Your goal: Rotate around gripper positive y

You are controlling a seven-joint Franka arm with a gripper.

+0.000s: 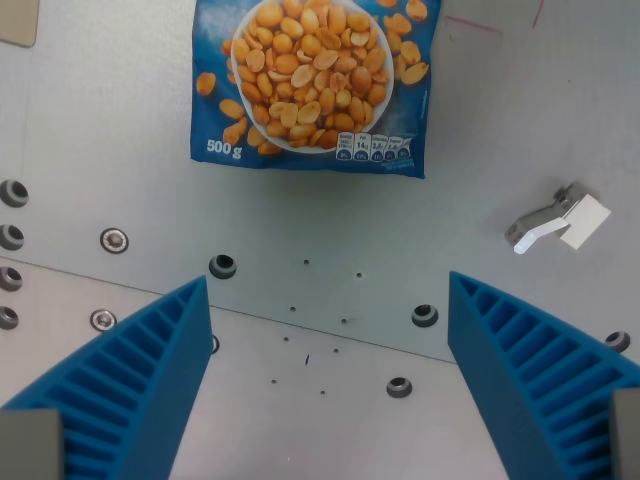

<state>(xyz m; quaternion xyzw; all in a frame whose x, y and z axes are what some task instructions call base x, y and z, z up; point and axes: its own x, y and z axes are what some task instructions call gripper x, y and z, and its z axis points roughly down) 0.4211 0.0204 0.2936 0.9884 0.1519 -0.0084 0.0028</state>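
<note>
Grey metal makes up the surface (520,110), a plate with a seam running across the lower part, dotted with bolts and small holes, with faint red pen marks near the top right. Next in size is the pincer (328,375), its two blue ribbed fingers (130,385) rising from the bottom corners; they stand wide apart with nothing between them but bare plate. Above them, at the top centre and partly cut off by the frame edge, lies a blue peanut bag (312,80), flat on the surface, printed with a bowl of nuts and marked 500 g; it is well apart from both fingers. Smaller, toward the wrist view's right, a white clip (556,222) rests alone on the plate. A beige corner (18,22) shows at the top left.
</note>
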